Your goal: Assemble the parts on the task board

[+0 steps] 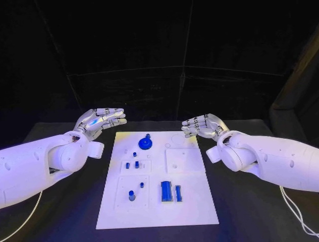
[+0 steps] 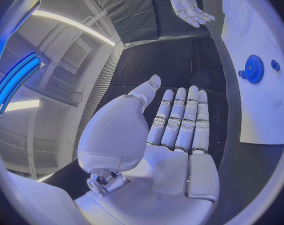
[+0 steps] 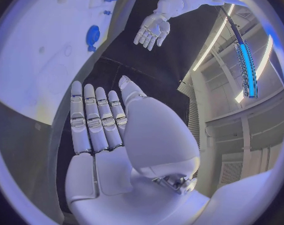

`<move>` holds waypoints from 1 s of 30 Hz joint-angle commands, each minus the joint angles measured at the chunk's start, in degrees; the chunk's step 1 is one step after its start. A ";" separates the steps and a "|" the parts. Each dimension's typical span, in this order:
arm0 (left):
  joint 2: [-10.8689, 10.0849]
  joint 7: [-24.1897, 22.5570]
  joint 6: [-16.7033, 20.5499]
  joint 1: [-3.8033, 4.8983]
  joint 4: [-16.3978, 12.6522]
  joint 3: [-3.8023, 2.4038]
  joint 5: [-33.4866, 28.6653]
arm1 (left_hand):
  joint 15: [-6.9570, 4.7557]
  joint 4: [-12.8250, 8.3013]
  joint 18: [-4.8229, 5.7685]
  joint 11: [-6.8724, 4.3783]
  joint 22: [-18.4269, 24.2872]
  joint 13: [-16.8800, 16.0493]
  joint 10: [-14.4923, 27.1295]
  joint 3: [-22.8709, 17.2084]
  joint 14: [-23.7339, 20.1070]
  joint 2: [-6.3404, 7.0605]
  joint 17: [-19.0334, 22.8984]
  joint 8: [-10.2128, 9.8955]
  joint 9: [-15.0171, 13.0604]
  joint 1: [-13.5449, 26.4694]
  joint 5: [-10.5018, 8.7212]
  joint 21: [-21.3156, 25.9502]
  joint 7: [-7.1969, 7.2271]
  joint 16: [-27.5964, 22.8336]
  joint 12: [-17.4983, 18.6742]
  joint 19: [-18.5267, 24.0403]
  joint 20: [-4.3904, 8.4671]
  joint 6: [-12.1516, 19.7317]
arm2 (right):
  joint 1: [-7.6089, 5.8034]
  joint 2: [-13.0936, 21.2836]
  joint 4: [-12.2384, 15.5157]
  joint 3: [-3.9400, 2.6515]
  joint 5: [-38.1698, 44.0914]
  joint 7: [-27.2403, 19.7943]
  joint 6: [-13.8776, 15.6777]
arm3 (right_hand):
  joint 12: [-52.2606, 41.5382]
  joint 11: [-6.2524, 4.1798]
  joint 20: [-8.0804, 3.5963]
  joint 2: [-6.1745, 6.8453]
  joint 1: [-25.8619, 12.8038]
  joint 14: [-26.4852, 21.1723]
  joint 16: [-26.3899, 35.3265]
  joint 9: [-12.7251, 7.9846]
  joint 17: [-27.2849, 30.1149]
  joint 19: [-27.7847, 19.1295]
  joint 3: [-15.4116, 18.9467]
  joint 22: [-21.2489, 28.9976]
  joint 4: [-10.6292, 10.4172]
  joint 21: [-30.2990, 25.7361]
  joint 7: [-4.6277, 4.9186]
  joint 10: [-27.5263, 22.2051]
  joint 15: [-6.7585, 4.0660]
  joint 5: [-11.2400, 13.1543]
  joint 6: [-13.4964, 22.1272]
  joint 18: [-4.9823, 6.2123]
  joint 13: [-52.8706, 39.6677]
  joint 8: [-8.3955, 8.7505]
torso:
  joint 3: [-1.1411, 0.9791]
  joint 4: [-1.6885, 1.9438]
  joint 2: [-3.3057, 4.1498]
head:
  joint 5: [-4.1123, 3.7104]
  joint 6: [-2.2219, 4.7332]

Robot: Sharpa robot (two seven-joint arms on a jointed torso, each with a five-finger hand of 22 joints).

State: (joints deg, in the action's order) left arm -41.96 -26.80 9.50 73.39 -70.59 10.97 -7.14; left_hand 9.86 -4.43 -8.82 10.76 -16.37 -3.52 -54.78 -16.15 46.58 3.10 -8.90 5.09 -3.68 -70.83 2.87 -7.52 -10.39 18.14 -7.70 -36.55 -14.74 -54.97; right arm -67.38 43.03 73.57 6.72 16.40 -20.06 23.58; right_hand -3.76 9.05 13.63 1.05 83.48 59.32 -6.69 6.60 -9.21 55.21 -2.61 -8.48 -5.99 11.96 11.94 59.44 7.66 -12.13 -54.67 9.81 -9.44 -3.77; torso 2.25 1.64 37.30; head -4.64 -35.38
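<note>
Blue parts (image 1: pixel 167 191) dot the task board (image 1: pixel 192 201), perhaps loose

We've got a plain white task board (image 1: pixel 196 201) on a black desk (image 1: pixel 254 212), dotted with small blue parts (image 1: pixel 167 191), plus a round blue part (image 1: pixel 146 144) near the far end. Both arms look white, and both hands have silvery fingers (image 1: pixel 110 115).

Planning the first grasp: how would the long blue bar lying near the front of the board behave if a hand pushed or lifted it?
The long blue bar lies flat on the task board, so it probably slides rather than tips. It looks rigid and small, likely light. A thinner blue piece lies right beside it, so a sideways push may disturb that piece too.
</note>
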 commanded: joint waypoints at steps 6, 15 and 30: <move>2.64 -0.52 2.42 -0.56 3.29 -0.01 -1.86 | -2.75 4.43 2.60 -3.38 8.09 3.52 17.67 7.06 -14.66 -3.10 4.27 -5.09 3.68 21.45 -2.87 7.52 2.88 -8.70 7.70 16.66 3.27 17.15 | 0.01 -4.14 -6.59 -0.88 -4.59 -4.20 -1.39 | 3.76 -2.45 -3.96 -1.05 -26.52 -17.17 6.69 -6.60 4.56 -15.63 2.61 4.01 5.99 -5.46 -3.58 -18.10 -2.23 3.64 16.40 -2.95 5.02 3.77 | -0.14 0.00 -0.23 | 0.31 1.28; 1.63 -0.98 8.42 -2.93 -0.94 -2.05 -0.18 | -4.82 4.43 3.26 -5.53 10.57 3.52 28.64 9.82 -23.89 -3.10 8.90 -5.09 3.68 35.94 -2.87 7.52 5.09 -11.65 7.70 22.36 6.53 28.41 | 1.89 -2.62 -0.58 -2.41 -7.68 -5.65 4.35 | 3.76 -4.27 -6.77 -1.05 -43.42 -29.27 6.69 -6.60 9.21 -26.99 2.61 8.48 5.99 -7.55 -5.95 -30.23 -7.66 6.18 27.69 -3.93 9.44 3.77 | -1.22 -0.84 -3.23 | 2.52 1.14; -2.16 -2.73 31.17 -11.88 -16.94 -9.79 6.17 | -9.86 4.43 8.82 -10.76 16.37 3.52 40.51 16.15 -34.19 -3.10 8.90 -5.09 3.68 51.80 -2.87 7.52 10.39 -18.14 7.70 28.63 10.43 40.49 | 7.11 1.57 16.03 -6.63 -16.22 -9.64 20.20 | 3.76 -9.05 -13.63 -1.05 -61.37 -42.73 6.69 -6.60 9.21 -39.62 2.61 8.48 5.99 -11.96 -11.94 -43.32 -7.66 12.13 39.76 -5.80 9.44 3.77 | -2.25 -1.64 -6.12 | 4.64 1.00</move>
State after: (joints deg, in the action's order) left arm -43.92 -27.79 32.35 61.75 -86.61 1.42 -4.28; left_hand 1.33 -0.07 -3.31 1.46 -2.19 -0.13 -19.33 -3.67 16.82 0.03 -0.21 0.43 -0.15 -25.81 0.44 -0.32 -1.58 3.72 -0.42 -10.62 -5.90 -19.66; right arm -60.31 44.47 88.95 0.21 3.34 -27.46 38.38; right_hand -0.41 1.06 4.34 0.00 30.00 22.51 -0.27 0.13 -0.23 21.24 -0.05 -0.19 -0.37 0.96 2.57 21.88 0.46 -2.60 -20.24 5.73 -0.18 -0.44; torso 0.09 0.08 31.44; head -0.02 -34.39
